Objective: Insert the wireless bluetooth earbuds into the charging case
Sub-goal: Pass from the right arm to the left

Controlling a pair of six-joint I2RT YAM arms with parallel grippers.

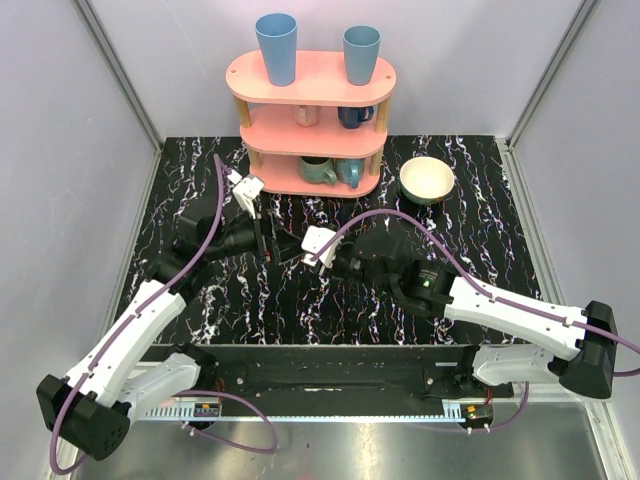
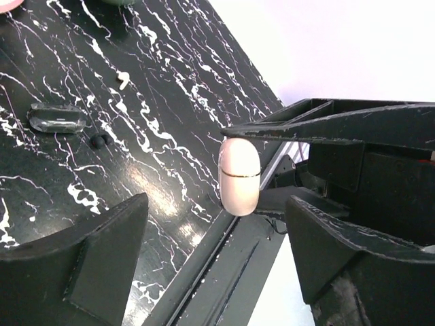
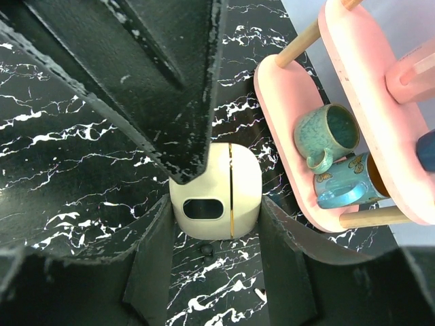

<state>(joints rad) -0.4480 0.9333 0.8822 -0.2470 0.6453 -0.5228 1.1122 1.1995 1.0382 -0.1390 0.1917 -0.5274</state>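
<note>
The right gripper (image 3: 216, 207) has its fingers (image 3: 153, 265) pressed against both sides of the charging case (image 3: 224, 193), which is closed and held above the table (image 2: 163, 88). The left gripper (image 2: 216, 202) is spread wide, and the case sits just beyond its tips, in line with the gap. One tiny off-white earbud (image 2: 123, 79) lies on the marbled surface, well apart from the case.

The charging case (image 3: 217, 193) is smooth cream plastic with a soft sheen and a thin gold seam. The worktop (image 2: 156, 170) is glossy, black and marble-patterned. The fingers (image 2: 340, 272) are matt black plastic, lightly scuffed.
</note>
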